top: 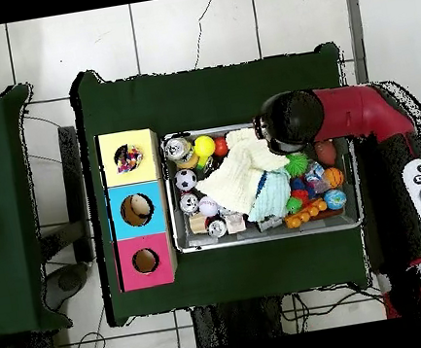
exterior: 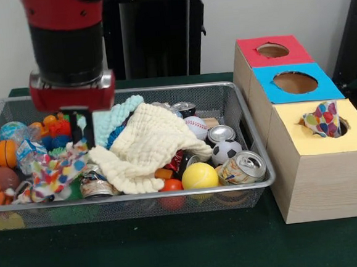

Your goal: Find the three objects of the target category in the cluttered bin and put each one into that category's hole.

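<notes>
A wire mesh bin (exterior: 140,195) holds a jumble of cloths, balls and cans. A cream cloth (exterior: 151,142) (top: 234,173) lies crumpled over the middle, with a light blue knitted cloth (exterior: 118,116) (top: 271,192) behind it. A dotted multicoloured cloth (exterior: 58,171) hangs from my gripper at the front left. My gripper (exterior: 84,138) holds the dotted cloth over the bin's left part. From overhead the arm's head (top: 285,123) hides it. Another patterned cloth (exterior: 323,119) (top: 128,158) sticks out of the yellow box's hole.
Three boxes stand in a row right of the bin: yellow (exterior: 320,159), blue (exterior: 326,88), red (exterior: 249,53), each with a hole on top. Also in the bin are a yellow ball (exterior: 199,176), soccer ball (exterior: 227,150), baseball (exterior: 196,127), cans (exterior: 243,167) and a basketball (exterior: 4,153).
</notes>
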You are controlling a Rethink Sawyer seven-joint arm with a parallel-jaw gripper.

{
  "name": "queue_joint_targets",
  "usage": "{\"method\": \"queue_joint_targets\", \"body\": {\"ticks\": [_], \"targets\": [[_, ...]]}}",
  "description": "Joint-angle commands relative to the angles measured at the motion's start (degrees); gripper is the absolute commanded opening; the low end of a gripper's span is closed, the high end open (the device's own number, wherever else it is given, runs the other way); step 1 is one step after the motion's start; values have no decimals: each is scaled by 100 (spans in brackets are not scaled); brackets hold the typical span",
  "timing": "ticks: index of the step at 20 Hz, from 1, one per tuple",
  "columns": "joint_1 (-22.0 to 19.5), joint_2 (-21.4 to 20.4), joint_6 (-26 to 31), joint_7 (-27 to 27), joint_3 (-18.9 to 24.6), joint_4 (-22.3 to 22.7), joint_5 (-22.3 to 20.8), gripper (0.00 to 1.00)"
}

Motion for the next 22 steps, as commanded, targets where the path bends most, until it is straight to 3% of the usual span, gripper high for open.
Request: {"method": "queue_joint_targets", "body": {"ticks": [1, 11, 22], "targets": [[322, -687, 759, 1019, -535, 751, 442, 0], [655, -1040, 823, 1098, -969, 1011, 927, 0], [1371, -1558, 1544, 1581, -1528, 972, 1479, 0]]}}
